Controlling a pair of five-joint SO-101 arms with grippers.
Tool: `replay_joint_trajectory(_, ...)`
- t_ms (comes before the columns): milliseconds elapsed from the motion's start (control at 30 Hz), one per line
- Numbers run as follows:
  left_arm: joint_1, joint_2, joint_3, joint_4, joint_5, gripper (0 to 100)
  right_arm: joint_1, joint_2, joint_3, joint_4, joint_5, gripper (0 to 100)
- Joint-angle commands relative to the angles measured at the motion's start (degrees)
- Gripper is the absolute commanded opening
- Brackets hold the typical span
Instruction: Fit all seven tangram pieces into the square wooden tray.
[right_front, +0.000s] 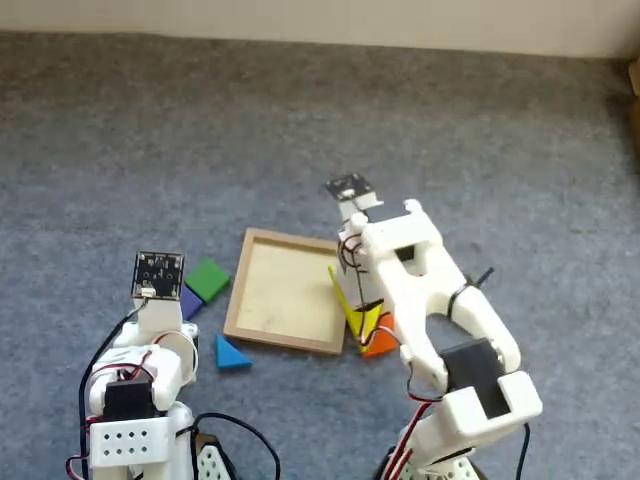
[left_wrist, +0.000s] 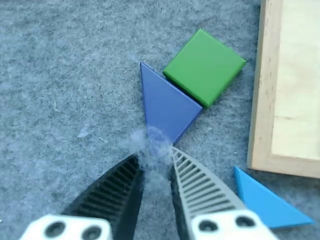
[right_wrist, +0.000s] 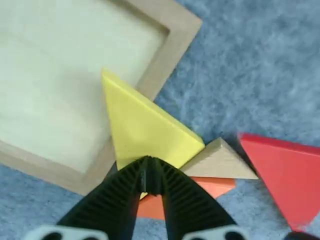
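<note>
The square wooden tray (right_front: 285, 340) lies empty on the carpet. My right gripper (right_wrist: 150, 175) is shut on one corner of the yellow triangle (right_wrist: 145, 130), which tilts across the tray's rim (right_wrist: 170, 45) on the side nearest that arm. Beside it lie an orange piece (right_wrist: 210, 187), a plain wood triangle (right_wrist: 220, 162) and a red triangle (right_wrist: 285, 175). My left gripper (left_wrist: 155, 160) stands slightly open over the carpet, its tips at a corner of the dark blue triangle (left_wrist: 165, 105). The green square (left_wrist: 205, 65) touches that triangle. A light blue triangle (left_wrist: 265, 200) lies near the tray's corner.
Grey carpet spreads all round the tray, widest at the back of the high view. The left arm's base (right_front: 130, 430) and the right arm's base (right_front: 470, 420) stand at the front edge.
</note>
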Motion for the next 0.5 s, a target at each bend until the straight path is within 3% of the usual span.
replay_joint_trajectory(0, 0.6, -0.5, 1.5, -0.8, -0.2, 8, -3.5, 1.8, -2.2, -3.3, 0.2, 1.1)
replay_joint_trajectory(167, 0.6, -0.5, 1.5, -0.8, -0.2, 8, -10.0, 2.1, -2.4, -3.7, 0.0, 1.1)
replay_joint_trajectory(467, 0.6, -0.5, 1.5, -0.8, -0.2, 8, -15.4, 1.9, -2.7, -6.5, -4.0, 1.1)
